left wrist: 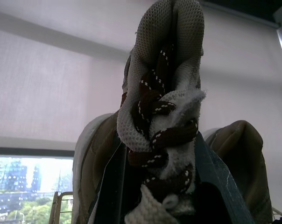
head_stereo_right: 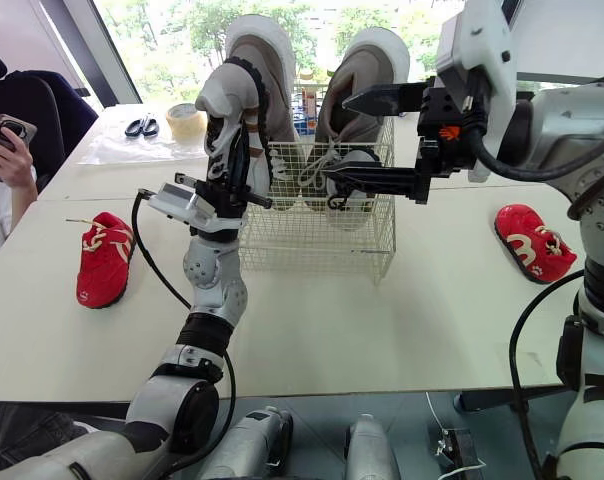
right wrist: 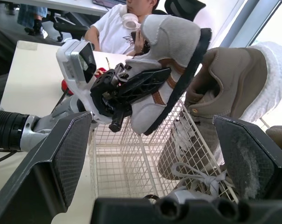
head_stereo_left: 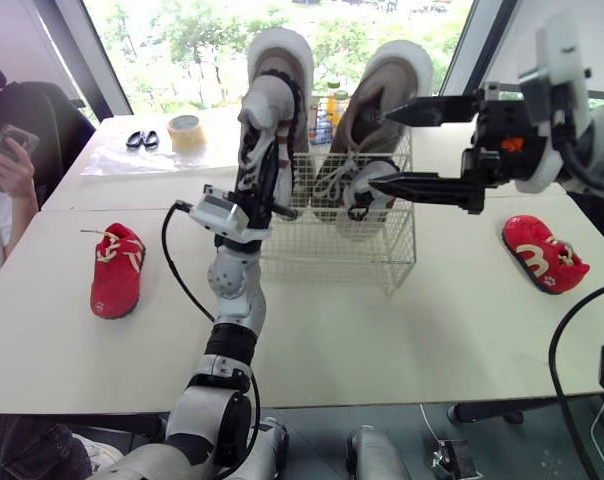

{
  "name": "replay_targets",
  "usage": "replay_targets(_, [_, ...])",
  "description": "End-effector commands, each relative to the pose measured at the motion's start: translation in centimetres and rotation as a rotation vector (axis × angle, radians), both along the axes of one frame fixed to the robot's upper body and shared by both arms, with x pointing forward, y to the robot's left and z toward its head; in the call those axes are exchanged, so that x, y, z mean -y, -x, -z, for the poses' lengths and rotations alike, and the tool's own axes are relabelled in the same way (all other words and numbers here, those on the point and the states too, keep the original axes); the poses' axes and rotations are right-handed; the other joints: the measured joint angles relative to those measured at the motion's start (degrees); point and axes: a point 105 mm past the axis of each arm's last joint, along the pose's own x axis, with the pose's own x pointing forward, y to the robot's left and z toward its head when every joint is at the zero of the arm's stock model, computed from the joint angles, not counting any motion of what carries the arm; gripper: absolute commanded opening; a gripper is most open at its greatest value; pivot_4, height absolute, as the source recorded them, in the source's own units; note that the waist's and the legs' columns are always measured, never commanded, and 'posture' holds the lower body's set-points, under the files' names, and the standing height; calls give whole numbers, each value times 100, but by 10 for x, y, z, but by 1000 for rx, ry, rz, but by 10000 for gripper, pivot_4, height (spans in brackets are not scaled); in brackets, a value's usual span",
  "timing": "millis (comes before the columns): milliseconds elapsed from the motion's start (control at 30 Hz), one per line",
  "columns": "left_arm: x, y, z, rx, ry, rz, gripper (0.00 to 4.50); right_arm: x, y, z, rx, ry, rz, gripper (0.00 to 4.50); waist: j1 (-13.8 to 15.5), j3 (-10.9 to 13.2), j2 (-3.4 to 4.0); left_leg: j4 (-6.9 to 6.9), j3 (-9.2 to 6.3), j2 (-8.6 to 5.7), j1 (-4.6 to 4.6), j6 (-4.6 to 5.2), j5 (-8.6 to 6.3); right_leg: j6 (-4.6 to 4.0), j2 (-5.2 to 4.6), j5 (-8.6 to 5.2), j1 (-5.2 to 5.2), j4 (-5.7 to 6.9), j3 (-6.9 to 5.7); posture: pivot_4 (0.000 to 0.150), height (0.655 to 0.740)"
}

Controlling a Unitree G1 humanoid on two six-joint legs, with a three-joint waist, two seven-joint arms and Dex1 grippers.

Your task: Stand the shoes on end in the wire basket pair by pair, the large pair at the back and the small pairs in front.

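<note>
Done so far: large beige pair point(head_stereo_left: 394, 75) upright at the far side of the basket point(head_stereo_left: 382, 270), one small grey shoe point(head_stereo_left: 357, 200) near right. Grips its mate point(head_stereo_left: 264, 115) in the left gripper point(head_stereo_left: 270, 190) above near left; holds the right gripper point(head_stereo_left: 412, 147) spread, empty. Left to place: left red shoe point(head_stereo_left: 116, 270), right red shoe point(head_stereo_left: 544, 253), flat on the table point(head_stereo_left: 382, 340).

No text, brand or number can be read for certain.

Red shoe point(head_stereo_left: 544, 254), right of frame: there is a white mark on the upper, shaped somewhat like an M. I cannot tell whether it is a letter or an ornament.

Bottles point(head_stereo_left: 327, 115), upper centre of frame: they carry coloured labels, but the print is too small to read.
</note>
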Motion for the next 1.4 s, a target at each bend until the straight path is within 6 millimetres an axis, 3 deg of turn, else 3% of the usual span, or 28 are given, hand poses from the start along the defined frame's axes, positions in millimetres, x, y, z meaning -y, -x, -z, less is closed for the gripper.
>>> replay_targets(33, [2,-11,37,-145,-17,1,2528,2,9,-14,69,-12,3,45000,-4,-11,14,0,-1,0,6,0,0,0,0,0,7,-1,-2,1500,7400])
replay_targets(200, [3,-13,46,-177,-19,1,2528,2,9,-12,67,-16,2,45000,-15,-24,26,-16,-3,2,65,9,-6,2,1,-2,72,-29,-9,1500,7400])
replay_targets(533, [2,-19,-9,-83,49,26,2528,1,8,-9,65,-26,-8,45000,-8,-26,29,-16,-24,4,78,13,-9,8,6,0,110,-65,-27,1500,7400])
replay_targets(733, [4,-15,-23,-44,61,57,2528,1,8,-7,65,-31,-6,45000,-17,-23,23,-18,-25,4,58,13,-9,11,7,2,91,-72,-27,1500,7400])
replay_targets(933, [6,-11,-28,-12,50,78,2528,1,9,-5,64,-36,1,45000,-16,-22,23,-10,-26,2,-8,11,-7,18,7,15,27,-71,-27,1500,7400])
replay_targets(1067, [8,-17,-17,-56,31,87,2528,1,10,-5,64,-37,3,45000,-13,-22,23,-12,-26,2,-10,12,-7,18,7,15,26,-74,-27,1500,7400])
replay_targets(1333, [7,-24,14,-142,-32,59,41572,1,11,-5,66,-38,11,45000,-6,-23,24,-8,-29,1,-6,12,-7,18,7,15,35,-74,-29,1500,7400])
replay_targets(1367, [6,-24,17,-150,-39,65,44541,1,11,-5,67,-38,11,45000,-8,-23,24,-8,-28,1,-5,12,-7,18,7,15,36,-74,-29,1500,7400])
replay_targets(1400, [4,-25,20,-169,-41,70,44541,1,11,-6,66,-40,12,45000,-12,-24,26,-8,-29,1,-4,12,-7,18,7,15,36,-74,-29,1500,7400])
